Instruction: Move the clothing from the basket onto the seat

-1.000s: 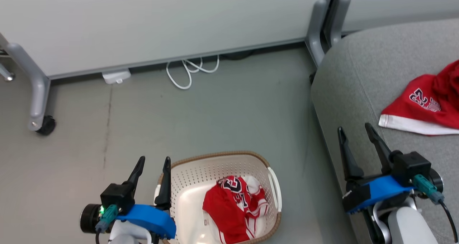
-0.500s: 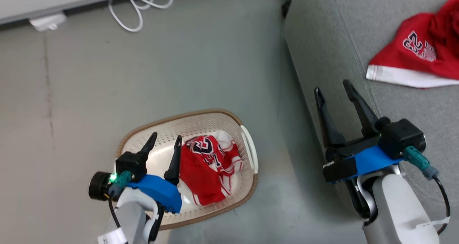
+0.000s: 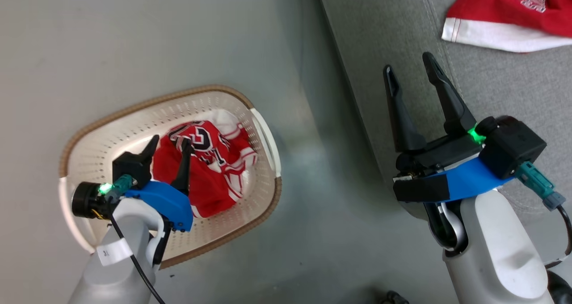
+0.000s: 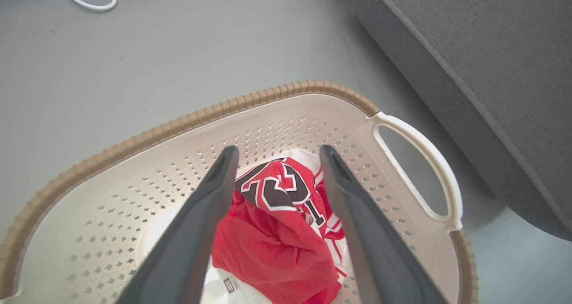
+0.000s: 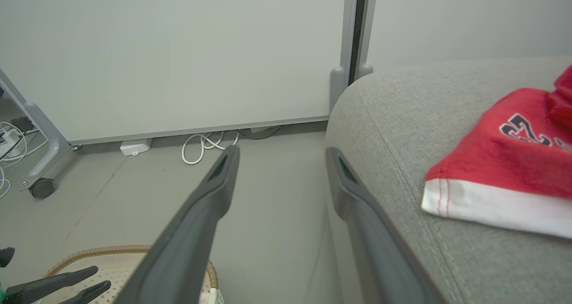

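Note:
A crumpled red garment (image 3: 210,170) with white trim and a black number lies in the cream basket (image 3: 134,107) on the floor. My left gripper (image 3: 170,140) is open above the basket, its fingers still well above the garment. In the left wrist view the garment (image 4: 272,246) shows between the spread fingers of the left gripper (image 4: 278,149), with the basket rim (image 4: 178,125) beyond. My right gripper (image 3: 407,62) hangs open and empty over the left edge of the grey seat (image 3: 514,85). A second red garment (image 3: 500,9) lies on that seat.
In the right wrist view, a white partition panel (image 5: 178,49) stands behind the grey floor, with a coiled white cable (image 5: 205,143) at its foot and a caster wheel (image 5: 42,188) at the left. The seat's side wall (image 4: 447,94) rises close to the basket's white handle (image 4: 420,170).
The head camera has tilted down, shifting the whole picture. My left gripper has gone from beside the basket's left rim to above the basket, over the garment. The right gripper stays open.

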Controlling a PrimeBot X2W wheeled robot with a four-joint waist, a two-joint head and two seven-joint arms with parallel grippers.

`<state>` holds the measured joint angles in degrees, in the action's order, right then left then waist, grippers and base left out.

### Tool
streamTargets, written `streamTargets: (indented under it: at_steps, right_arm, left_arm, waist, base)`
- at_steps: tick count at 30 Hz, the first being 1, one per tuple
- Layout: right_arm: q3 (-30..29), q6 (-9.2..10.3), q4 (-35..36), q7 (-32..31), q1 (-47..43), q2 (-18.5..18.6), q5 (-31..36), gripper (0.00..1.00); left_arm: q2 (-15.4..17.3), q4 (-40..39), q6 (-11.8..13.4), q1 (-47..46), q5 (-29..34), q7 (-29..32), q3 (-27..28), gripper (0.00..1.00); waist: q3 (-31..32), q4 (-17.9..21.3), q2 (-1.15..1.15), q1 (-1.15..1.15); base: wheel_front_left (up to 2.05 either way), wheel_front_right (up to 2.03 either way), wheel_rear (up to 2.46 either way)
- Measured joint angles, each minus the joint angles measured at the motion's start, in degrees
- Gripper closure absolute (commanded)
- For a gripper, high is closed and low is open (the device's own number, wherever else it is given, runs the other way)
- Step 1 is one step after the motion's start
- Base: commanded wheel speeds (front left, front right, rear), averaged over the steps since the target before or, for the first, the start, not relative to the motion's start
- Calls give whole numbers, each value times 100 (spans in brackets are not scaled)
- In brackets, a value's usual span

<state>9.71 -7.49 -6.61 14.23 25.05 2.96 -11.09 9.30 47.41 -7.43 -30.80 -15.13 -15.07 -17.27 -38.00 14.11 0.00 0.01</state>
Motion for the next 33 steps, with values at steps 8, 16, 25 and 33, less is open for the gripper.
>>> streamTargets:
  at_steps: [8, 16, 25, 33]
  right_arm:
    - [218, 0, 155, 65, 225, 0, -272, 0]
    - [296, 0, 333, 73, 370, -1, -449, 0]
    - [353, 0, 400, 73, 401, -1, -515, 0]
    - [350, 0, 393, 74, 407, -1, -514, 0]
  left_arm:
    - [102, 627, 0, -464, -20, 0, 66, 0]
    - [167, 1425, 41, -884, -94, 64, 96, 0]
    - [141, 2020, 220, -1169, -197, 286, 141, 0]
    - [59, 2220, 180, -1306, -196, 278, 0, 100]
  waist:
    - [-727, 365, 0, 0]
    - [-1199, 596, 0, 0]
    - [-1301, 630, 0, 0]
    - [-1298, 577, 0, -1]
  base:
    - [0, 0, 0]
    - [0, 0, 0]
    - [0, 0, 0]
    - [0, 0, 0]
